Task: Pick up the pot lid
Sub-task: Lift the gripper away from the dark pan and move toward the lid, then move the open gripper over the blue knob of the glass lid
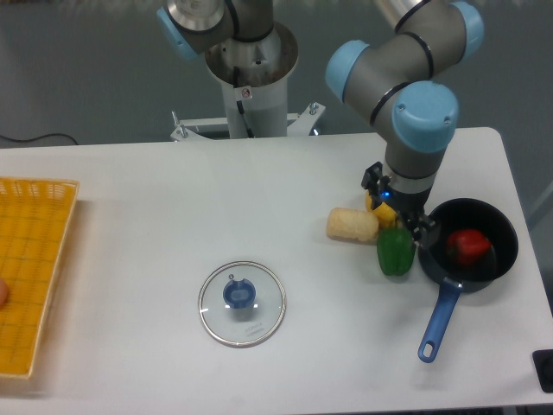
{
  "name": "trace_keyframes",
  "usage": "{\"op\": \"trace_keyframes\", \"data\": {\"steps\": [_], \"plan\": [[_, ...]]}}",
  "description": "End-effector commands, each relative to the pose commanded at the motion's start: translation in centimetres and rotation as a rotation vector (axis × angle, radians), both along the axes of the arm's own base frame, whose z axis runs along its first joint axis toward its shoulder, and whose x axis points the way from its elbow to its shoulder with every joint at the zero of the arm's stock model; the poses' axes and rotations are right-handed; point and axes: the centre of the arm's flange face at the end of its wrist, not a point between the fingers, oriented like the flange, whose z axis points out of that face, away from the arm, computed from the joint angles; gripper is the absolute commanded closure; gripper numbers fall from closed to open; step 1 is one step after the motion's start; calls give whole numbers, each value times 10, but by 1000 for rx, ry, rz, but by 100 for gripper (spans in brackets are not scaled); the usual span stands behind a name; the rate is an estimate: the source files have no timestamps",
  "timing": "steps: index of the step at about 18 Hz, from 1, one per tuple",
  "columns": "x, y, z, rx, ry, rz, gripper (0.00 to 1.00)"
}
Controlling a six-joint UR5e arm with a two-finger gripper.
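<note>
The pot lid (257, 324) lies flat on the table, left of the image centre, a clear glass disc with a metal rim and a blue knob (239, 294) facing up. My gripper (399, 209) is well up and to the right of it, over the group of food items by the pan. Its two fingers stand apart, and I see nothing held between them. Nothing covers the lid.
A black pan (498, 270) with a blue handle holds a red item (469, 246). Beside it are a green pepper (396, 252), a tan roll-shaped item (352, 225) and a yellow item (382, 211). At the left edge sits a yellow crate (30, 285).
</note>
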Motion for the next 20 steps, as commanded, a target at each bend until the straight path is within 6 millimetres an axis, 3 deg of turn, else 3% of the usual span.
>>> {"op": "trace_keyframes", "data": {"steps": [9, 13, 18, 20], "plan": [[75, 62, -12, 28, -17, 398, 0], [101, 77, -26, 76, -3, 530, 0], [129, 98, -24, 133, -72, 635, 0], [140, 97, -27, 131, -78, 667, 0]]}}
